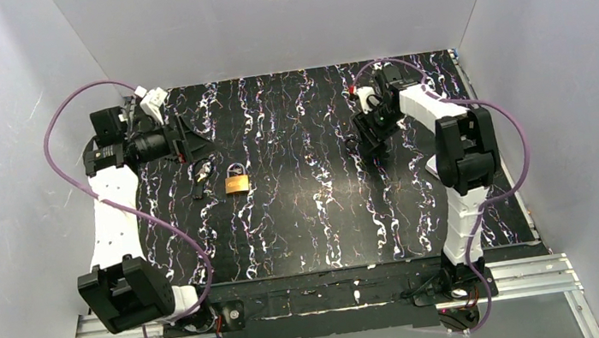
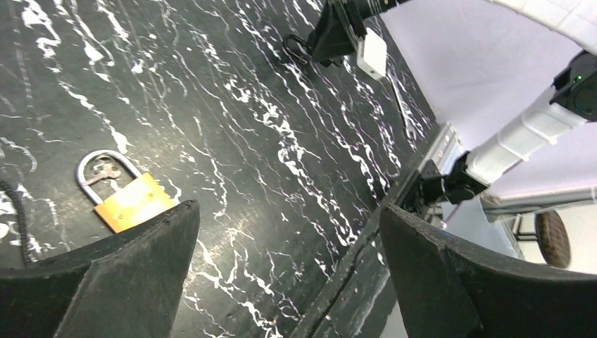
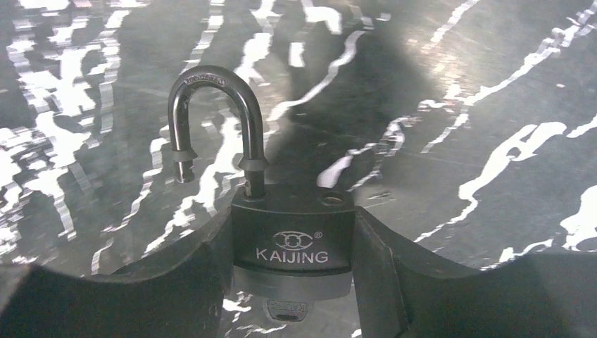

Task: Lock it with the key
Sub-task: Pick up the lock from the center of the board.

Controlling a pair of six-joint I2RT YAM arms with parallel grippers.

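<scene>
L tool [image 2: 287, 215] spread wide, brass lock [image 2: 130, 201] just beside; R tool [image 3: 292, 222] grips black padlock [image 3: 294, 250].

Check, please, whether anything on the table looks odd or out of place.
Yes. The black padlock, between the fingers of the right end effector, has its shackle open: one leg hangs free, outside the body. Also odd: it is not the brass lock, which lies untouched elsewhere on the table.
</scene>
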